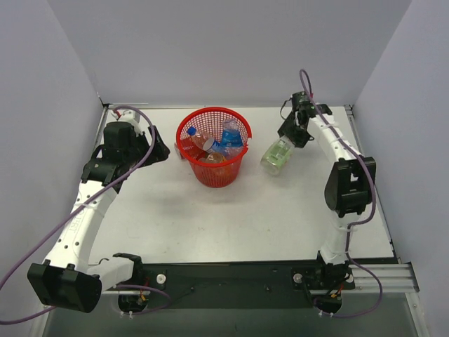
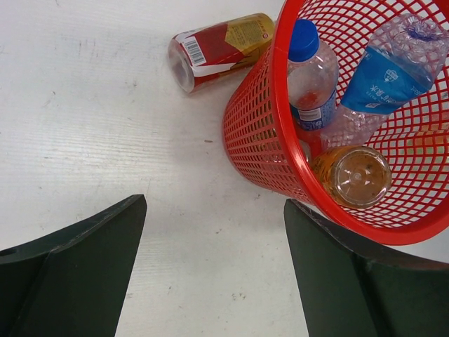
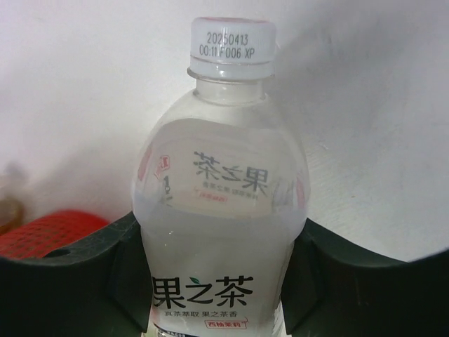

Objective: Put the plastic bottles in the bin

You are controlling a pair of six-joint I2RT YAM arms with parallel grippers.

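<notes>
My right claw (image 1: 293, 137) (image 3: 221, 281) is clamped on the pale green bottle (image 1: 276, 156) (image 3: 221, 210); both fingers press its upper body, on either side of the white label; the white cap points away from my wrist; there is a date code printed on the cap. From the top view that bottle hangs tilted, right of the bin (image 1: 216, 175) (image 3: 49, 232) and apart from it; I cannot tell whether it is clear of the worktop (image 1: 245, 210) (image 2: 105, 105).

My left claw (image 1: 158, 149) (image 2: 214, 270) is spread wide with nothing between the fingers; it sits high over the worktop just left of the bin (image 2: 259, 133).

The bin stands upright at mid worktop, toward the back; three bottles are inside: the blue-capped Pepsi bottle (image 1: 200, 138) (image 2: 312, 77) leans with its cap up at the left wall; the crushed blue-labelled bottle (image 1: 231, 135) (image 2: 386, 77) slants beside it; the orange bottle (image 1: 215, 160) (image 2: 354, 175) lies below them, base toward my left wrist camera.

The red-and-gold-labelled bottle (image 1: 184, 149) (image 2: 221, 49) lies on its side on the worktop outside the bin, right against its left wall; whether it is touching or just beside I cannot tell.
</notes>
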